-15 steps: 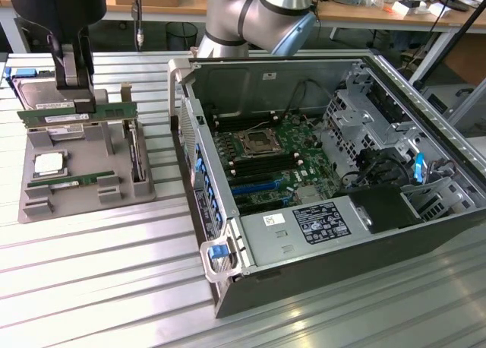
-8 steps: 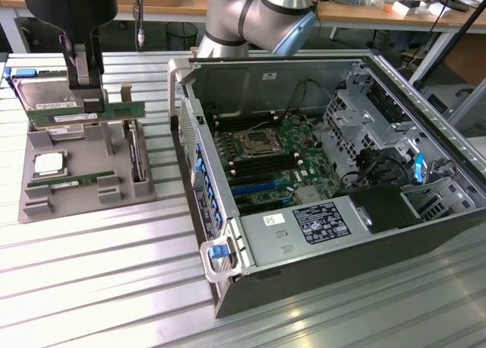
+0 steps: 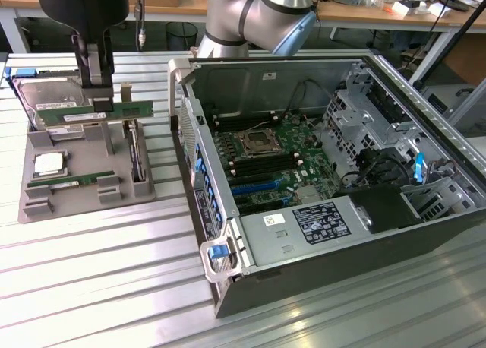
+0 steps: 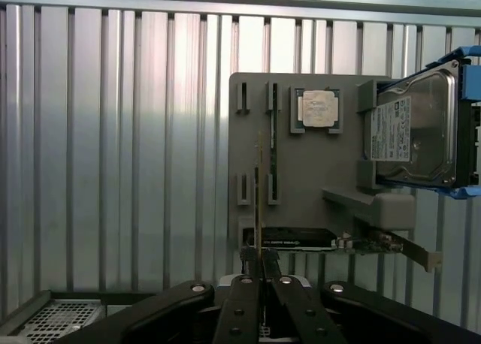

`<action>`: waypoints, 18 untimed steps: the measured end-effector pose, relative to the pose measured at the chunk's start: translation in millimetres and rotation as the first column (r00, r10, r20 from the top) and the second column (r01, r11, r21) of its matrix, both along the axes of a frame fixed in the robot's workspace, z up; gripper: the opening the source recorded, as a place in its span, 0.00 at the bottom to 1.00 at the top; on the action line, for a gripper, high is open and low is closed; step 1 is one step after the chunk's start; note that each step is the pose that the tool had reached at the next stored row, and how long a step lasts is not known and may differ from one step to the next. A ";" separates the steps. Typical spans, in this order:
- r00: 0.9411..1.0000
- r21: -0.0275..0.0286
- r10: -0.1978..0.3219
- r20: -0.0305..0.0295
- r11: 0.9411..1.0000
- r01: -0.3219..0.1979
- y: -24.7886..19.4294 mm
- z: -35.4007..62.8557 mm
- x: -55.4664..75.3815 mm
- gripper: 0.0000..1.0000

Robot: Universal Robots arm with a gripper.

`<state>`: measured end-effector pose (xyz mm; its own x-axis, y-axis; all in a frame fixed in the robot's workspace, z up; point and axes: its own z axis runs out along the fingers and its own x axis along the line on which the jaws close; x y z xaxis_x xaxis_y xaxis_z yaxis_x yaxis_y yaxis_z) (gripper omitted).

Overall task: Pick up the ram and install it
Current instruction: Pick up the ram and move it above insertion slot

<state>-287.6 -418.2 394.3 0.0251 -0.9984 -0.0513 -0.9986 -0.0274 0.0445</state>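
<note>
Fingers shut tight on ram, held level just above gray tray on counter, w/ open PC case alongside.

Lab: cluttered workbenches, open computer case

The pincer clamps the thin ram edge-on over the gray tray.

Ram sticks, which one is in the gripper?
The ram held above the grey tray, pinched by the gripper; the other stick stands on edge in it.
</note>
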 end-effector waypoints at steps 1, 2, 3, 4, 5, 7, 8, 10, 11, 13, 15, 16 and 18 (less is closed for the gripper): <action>1.000 0.000 0.000 0.000 1.000 0.000 0.0 0.0 0.8 0.12; 1.000 0.000 0.000 0.000 1.000 0.000 0.0 0.0 1.8 0.12; 1.000 0.000 0.000 0.000 1.000 0.000 0.0 0.0 2.7 0.12; 1.000 0.000 0.000 0.000 1.000 0.000 0.0 0.0 5.0 0.12; 1.000 0.000 0.000 0.000 1.000 0.000 0.0 0.0 6.6 0.12; 1.000 0.000 0.000 0.000 1.000 0.000 0.0 0.0 9.4 0.12; 1.000 0.000 0.000 0.000 1.000 0.000 0.0 0.0 10.2 0.12; 1.000 0.000 0.000 0.000 1.000 0.000 0.0 0.0 12.8 0.12; 1.000 0.000 0.000 0.000 1.000 0.000 0.0 0.0 14.2 0.12; 1.000 0.000 0.000 0.000 1.000 0.000 0.0 0.0 17.4 0.12; 1.000 0.000 0.000 0.000 1.000 0.000 0.0 0.0 19.9 0.12; 1.000 0.000 0.000 0.000 1.000 0.000 0.0 0.0 22.1 0.12; 1.000 0.000 0.000 0.000 1.000 0.000 0.0 0.0 26.2 0.12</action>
